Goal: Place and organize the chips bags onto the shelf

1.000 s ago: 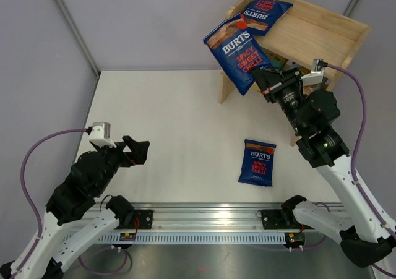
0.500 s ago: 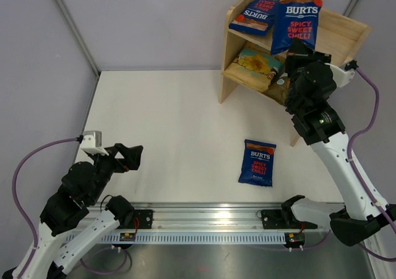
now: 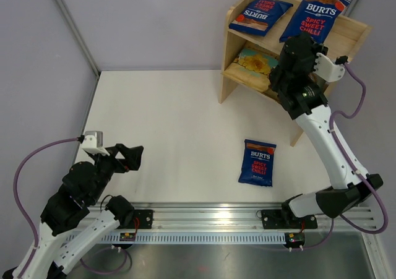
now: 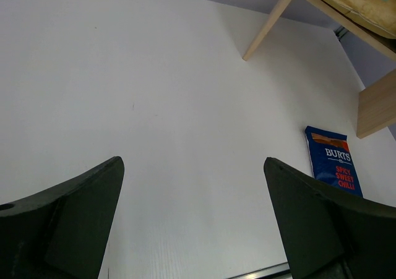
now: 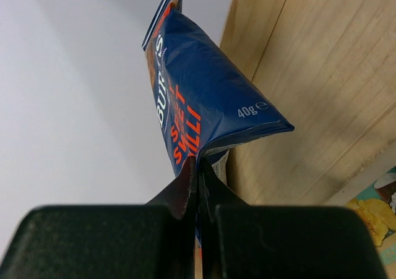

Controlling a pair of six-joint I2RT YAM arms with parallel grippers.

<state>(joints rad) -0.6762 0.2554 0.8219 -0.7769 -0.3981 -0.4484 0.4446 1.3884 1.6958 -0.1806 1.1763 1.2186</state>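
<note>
My right gripper point(image 5: 199, 167) is shut on the bottom edge of a dark blue Burts chips bag point(image 3: 314, 17), holding it over the top tier of the wooden shelf point(image 3: 349, 31); the bag point(image 5: 198, 99) fills the upper middle of the right wrist view. A second dark blue Burts bag point(image 3: 258, 14) lies on the top tier's left. A tan-yellow bag point(image 3: 255, 60) lies on the lower tier. A third dark blue Burts bag point(image 3: 257, 162) lies flat on the white table, also in the left wrist view point(image 4: 333, 160). My left gripper point(image 3: 132, 155) is open and empty at the near left. The light blue Cassava bag is on the lower tier.
The shelf stands at the table's far right corner, its side panel point(image 3: 229, 68) on the table. Grey walls enclose the table at the back and left. An aluminium rail point(image 3: 204, 217) runs along the near edge.
My right arm has lifted the Burts bag from in front of the shelf up and to the right, over the top tier. The left arm drew back slightly, then held still.
</note>
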